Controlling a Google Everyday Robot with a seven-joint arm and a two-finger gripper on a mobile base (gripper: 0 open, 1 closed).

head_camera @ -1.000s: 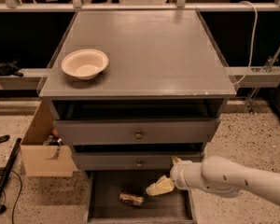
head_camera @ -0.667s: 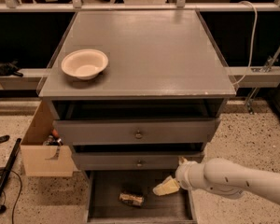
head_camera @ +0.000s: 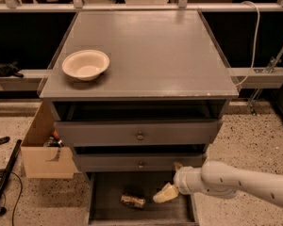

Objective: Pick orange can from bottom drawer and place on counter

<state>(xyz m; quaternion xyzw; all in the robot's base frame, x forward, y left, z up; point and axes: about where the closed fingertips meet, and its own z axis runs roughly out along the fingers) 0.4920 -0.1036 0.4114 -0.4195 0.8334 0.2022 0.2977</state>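
The orange can [head_camera: 133, 200] lies on its side in the open bottom drawer [head_camera: 106, 206], a dark grey tray at the foot of the cabinet. My gripper [head_camera: 165, 193] hangs over the drawer's right half, a little right of the can and apart from it; its cream fingers [head_camera: 163, 195] point left and down toward the can. Nothing is held. The white arm comes in from the lower right. The counter [head_camera: 151, 51] is the broad grey top above.
A cream-white bowl [head_camera: 85, 64] stands on the counter's left front. Two shallower drawers with round knobs [head_camera: 140, 136] sit above the bottom drawer, the upper one pulled partly out. A cardboard box [head_camera: 41, 149] stands on the floor to the left; a dark pole lies beside it.
My gripper has shifted slightly right and down over the bottom drawer. The can has not moved.
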